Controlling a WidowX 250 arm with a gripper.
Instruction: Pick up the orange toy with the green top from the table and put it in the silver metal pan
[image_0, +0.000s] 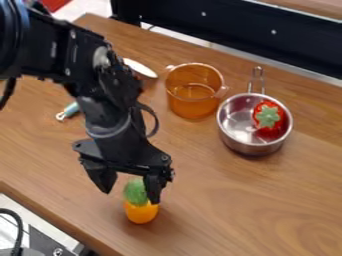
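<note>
My gripper (131, 195) hangs open at lower left, probably spread so the green-topped orange toy (141, 213) fits between its fingers. At right, a metal pan (245, 147) cradles the red pepper (268, 118), its walls likely preventing rolling.

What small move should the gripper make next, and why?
Probably lower slightly with its fingers apart: the gripper is open, its fingers appear on either side of the toy's green top, and most of the orange body shows below the fingertips. One view leaves the exact height uncertain.
</note>
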